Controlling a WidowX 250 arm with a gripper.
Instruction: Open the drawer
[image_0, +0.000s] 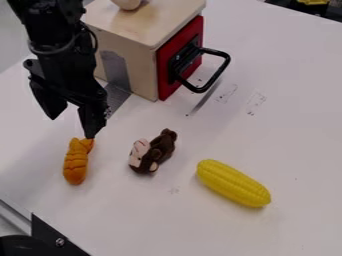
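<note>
Drawer (163, 75) with a flat red front and a black, looped handle (221, 71) is seen shut in the boxy, pale wooden cabinet (141, 57) at upper centre. At upper left, the black two-finger gripper (71, 128) is held with fingers spread, nothing gripped, near the oblong, orange, ridged toy (76, 162). The brown plush monkey (161, 147) is seen between that toy and the yellow, elongated, plastic-looking corn cob (233, 183).
</note>
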